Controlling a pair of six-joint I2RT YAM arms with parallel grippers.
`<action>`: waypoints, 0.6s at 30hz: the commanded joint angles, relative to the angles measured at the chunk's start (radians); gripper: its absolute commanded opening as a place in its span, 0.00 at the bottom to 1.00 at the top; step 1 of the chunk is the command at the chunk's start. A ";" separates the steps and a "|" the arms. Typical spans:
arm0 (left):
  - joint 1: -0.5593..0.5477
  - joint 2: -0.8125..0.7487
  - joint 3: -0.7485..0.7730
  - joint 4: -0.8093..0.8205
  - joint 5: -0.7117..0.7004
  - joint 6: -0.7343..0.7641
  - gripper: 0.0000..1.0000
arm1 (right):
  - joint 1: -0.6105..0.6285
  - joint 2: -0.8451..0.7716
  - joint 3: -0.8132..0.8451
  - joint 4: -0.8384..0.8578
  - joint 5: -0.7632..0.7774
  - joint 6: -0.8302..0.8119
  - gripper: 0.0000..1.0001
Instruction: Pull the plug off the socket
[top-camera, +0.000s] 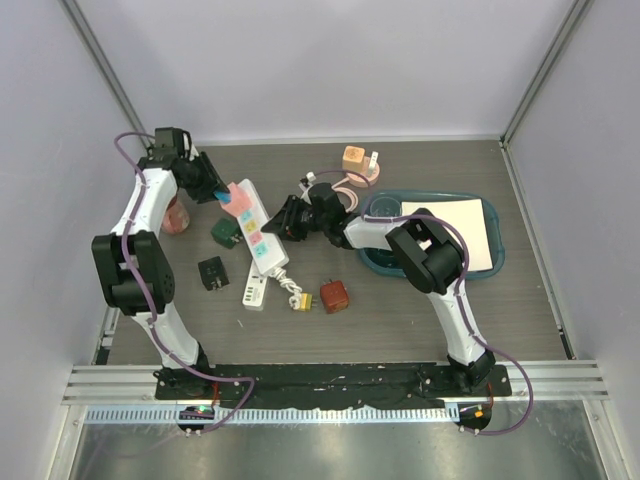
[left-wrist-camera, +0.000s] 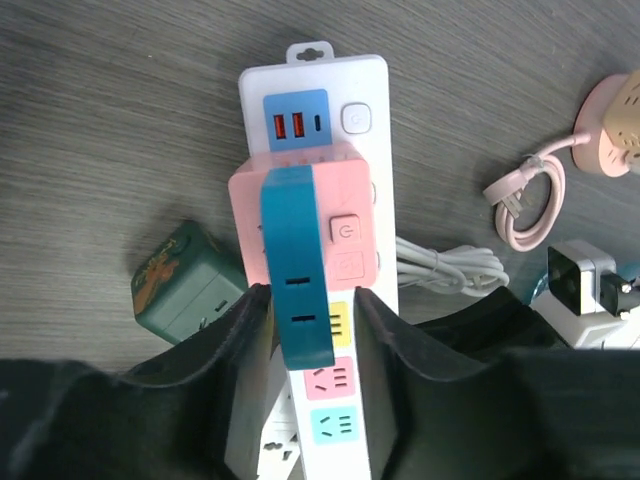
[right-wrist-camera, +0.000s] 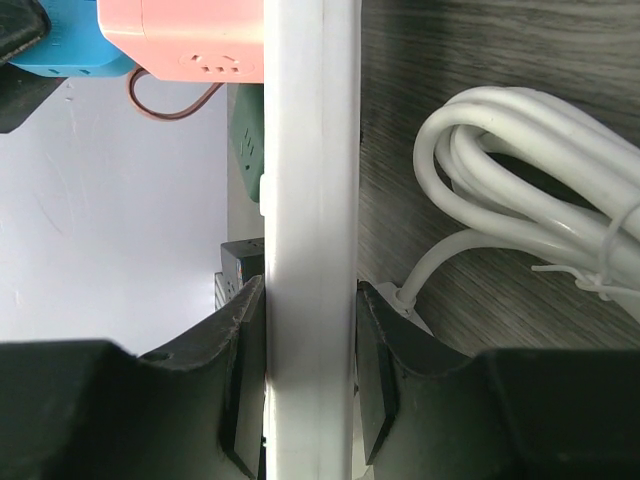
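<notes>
One grip so far, the right arm's. Left fingers (left-wrist-camera: 245, 340) are closing on the pink plastic cube plug with a blue band (left-wrist-camera: 300, 220). The plug is seated on the long white plastic power strip (left-wrist-camera: 315, 80), just below the strip's USB end. Right fingers (right-wrist-camera: 240, 380) clamp that strip by its narrow side walls, further along it from the plug.

Risks, as judged:
1. Strip's side walls look smooth and thin. If the right clamp slips, the strip rises with the plug and nothing separates.
2. Left fingers look off-centre on the cube. A pull there may tilt it and jam the pins, or slide off the blue band.
3. Coiled white cable (right-wrist-camera: 520, 190) just beside the strip may drag across the grey wood-grain desk (top-camera: 420, 320).

Writing: none legible.
- White square button (left-wrist-camera: 355, 120) at the strip's USB end carries only a power symbol.
- Dark green cube (left-wrist-camera: 185, 290) beside the strip bears an orange print, too small to read.
</notes>
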 joint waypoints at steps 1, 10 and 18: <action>-0.006 0.005 0.040 0.010 0.038 0.022 0.37 | 0.006 -0.091 0.014 0.092 -0.017 -0.046 0.01; -0.006 0.003 0.069 -0.039 0.090 -0.002 0.00 | 0.006 -0.105 -0.012 0.061 0.058 -0.047 0.01; -0.004 0.023 0.151 -0.137 0.075 -0.067 0.00 | 0.001 -0.094 -0.050 0.083 0.099 -0.040 0.01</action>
